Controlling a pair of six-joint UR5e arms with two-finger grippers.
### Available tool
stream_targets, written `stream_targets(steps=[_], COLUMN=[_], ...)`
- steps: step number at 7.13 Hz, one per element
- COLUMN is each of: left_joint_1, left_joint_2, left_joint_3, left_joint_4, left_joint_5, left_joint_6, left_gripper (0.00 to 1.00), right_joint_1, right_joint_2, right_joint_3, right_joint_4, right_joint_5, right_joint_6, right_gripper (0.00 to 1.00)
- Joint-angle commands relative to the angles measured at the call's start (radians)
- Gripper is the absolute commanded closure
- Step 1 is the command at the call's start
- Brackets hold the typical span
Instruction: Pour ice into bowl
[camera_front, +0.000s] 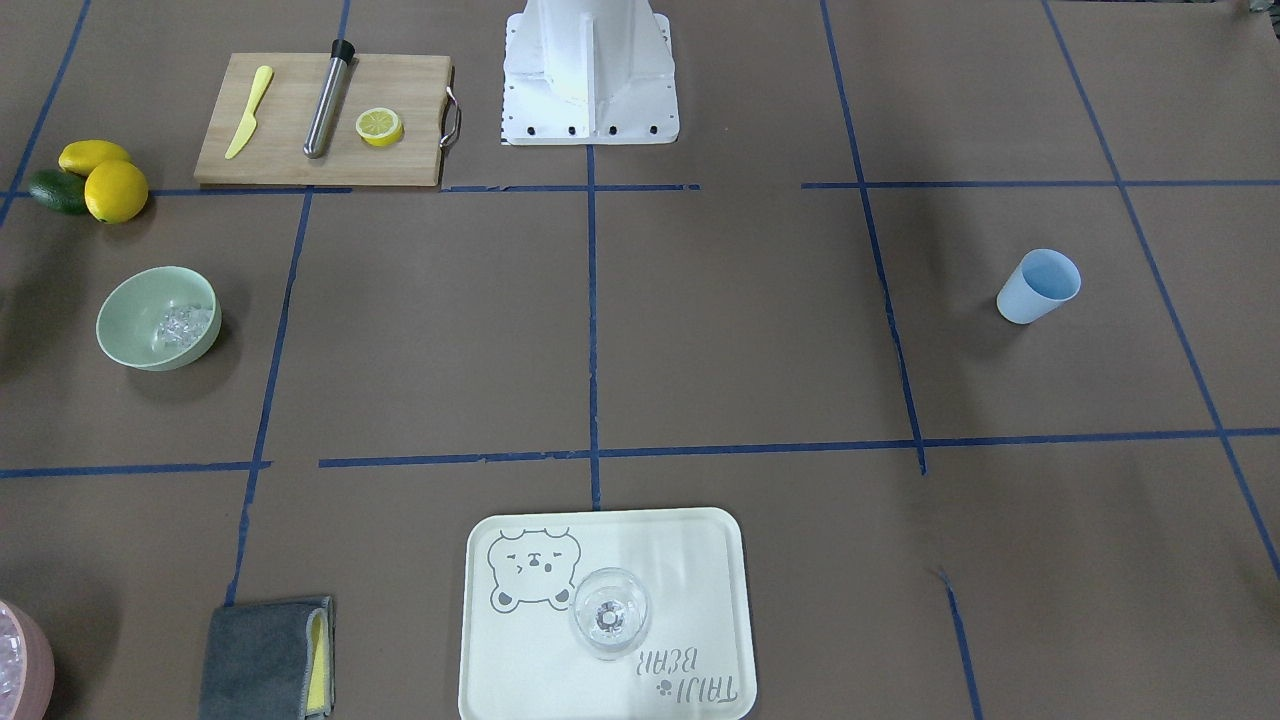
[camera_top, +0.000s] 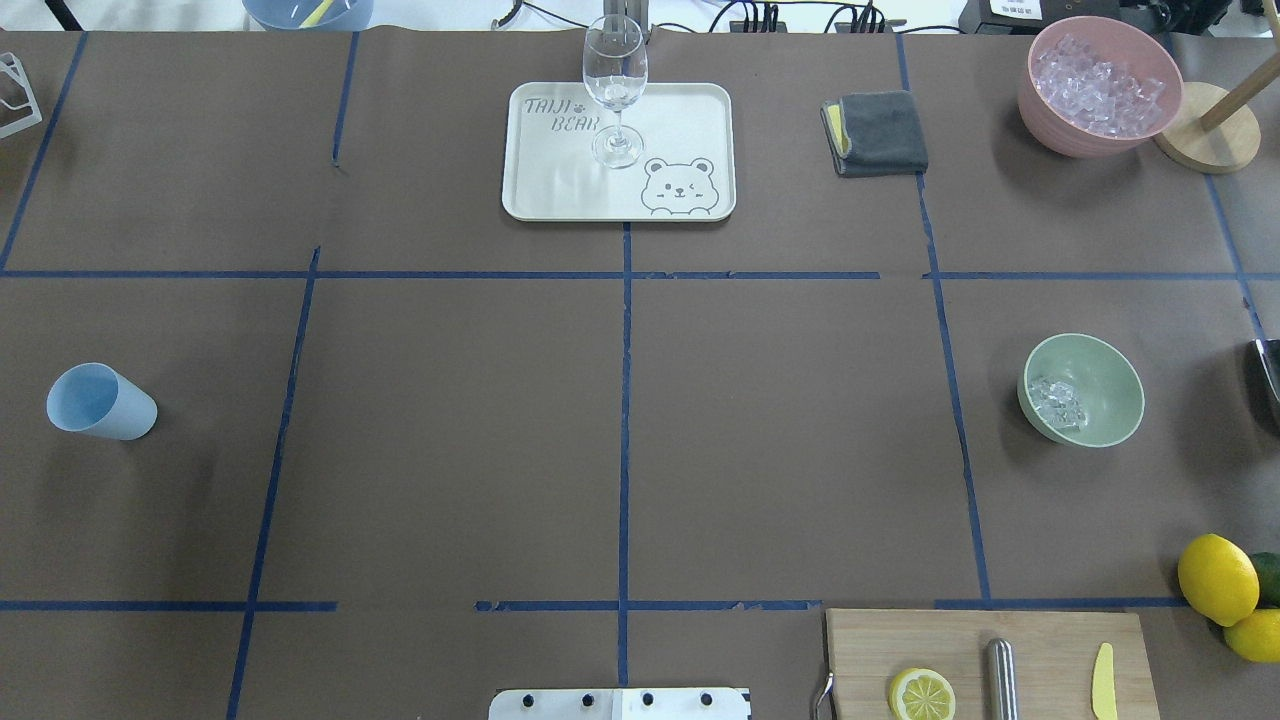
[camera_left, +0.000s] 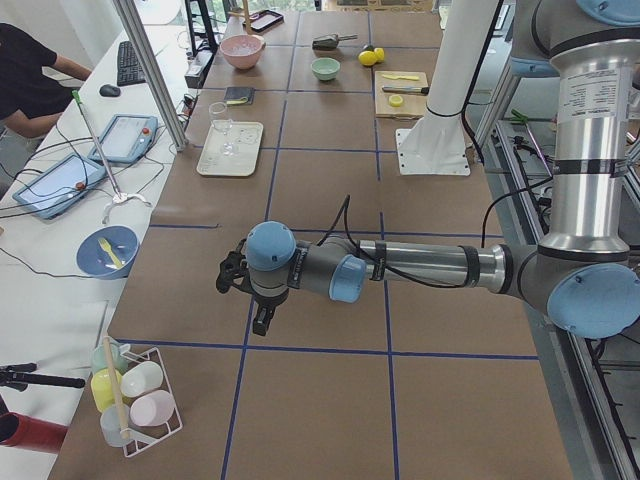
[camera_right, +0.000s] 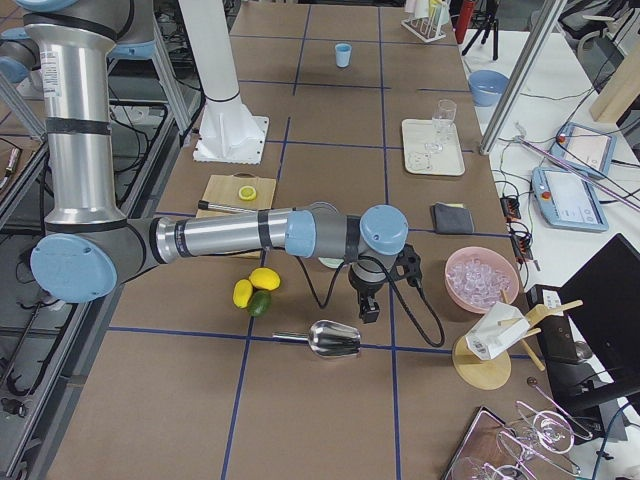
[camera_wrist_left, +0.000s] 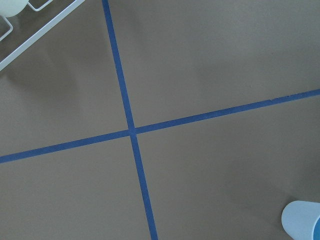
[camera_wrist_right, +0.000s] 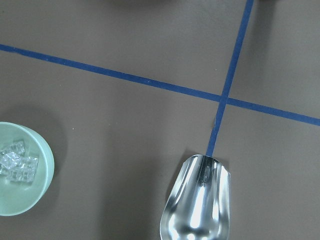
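Right now your ice (camera_top: 1058, 400) lies in a small heap inside the bowl (camera_top: 1108, 372), bunched against the side of the bowl nearer the table's middle. The bowl stands upright on the brown table cover on the robot's right.

Just beside it, farther toward the table's end, a metal scoop (camera_wrist_right: 197, 205) rests on the cover with its mouth over a blue tape line. The dark sliver at the overhead view's right edge is probably that same scoop.

The right gripper (camera_right: 368, 312) hangs above the table near the bowl and the scoop, pointing down. You only see it from the side camera, so I cannot tell whether its fingers are spread or pressed together.

Beyond the bowl, a pink container (camera_top: 1098, 85) holds more clear cubes. A wine glass (camera_top: 614, 80) stands on a cream tray (camera_top: 560, 190) at the table's far edge.

Well apart, on the robot's left, a blue cup (camera_top: 100, 402) stands alone. The left gripper (camera_left: 262, 322) hangs over the cover near it, and its state cannot be told either.
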Motion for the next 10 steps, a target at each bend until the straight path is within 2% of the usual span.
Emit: stream_targets(steps=[1, 3, 4, 5, 7, 9, 10], left_joint_1=[-0.042, -0.036, -0.039, -0.045, -0.048, -0.060, -0.059], left_joint_2=[0.078, 0.069, 0.064, 0.059, 0.061, 0.082, 0.088], left_joint_3=[-0.092, -0.023, -0.026, -0.073, -0.139, -0.107, -0.063], left_joint_4=[0.012, 0.017, 0.079, 0.227, 0.279, 0.221, 0.192], left_joint_5=[0.022, 0.025, 0.027, 0.027, 0.033, 0.032, 0.027], left_joint_6=[0.004, -0.002, -0.002, 0.008, 0.036, 0.187, 0.194], left_gripper=[0.00, 0.00, 0.00, 0.00, 0.00, 0.00, 0.00], right_joint_1=[-0.023, -0.023, -0.027, -0.027, -0.029, -0.029, -0.029], right_joint_2=[0.010, 0.004, 0.002, -0.001, -0.005, -0.007, -0.008], right_joint_3=[0.014, 0.008, -0.002, -0.004, -0.010, -0.007, -0.013], right_joint_4=[-0.019, -0.014, -0.013, -0.011, -0.011, -0.013, -0.018], right_joint_5=[-0.062, -0.061, -0.059, -0.058, -0.053, -0.047, -0.020], right_joint_6=[0.010, 0.016, 0.018, 0.019, 0.019, 0.016, 0.015], right_gripper=[0.00, 0.00, 0.00, 0.00, 0.00, 0.00, 0.00])
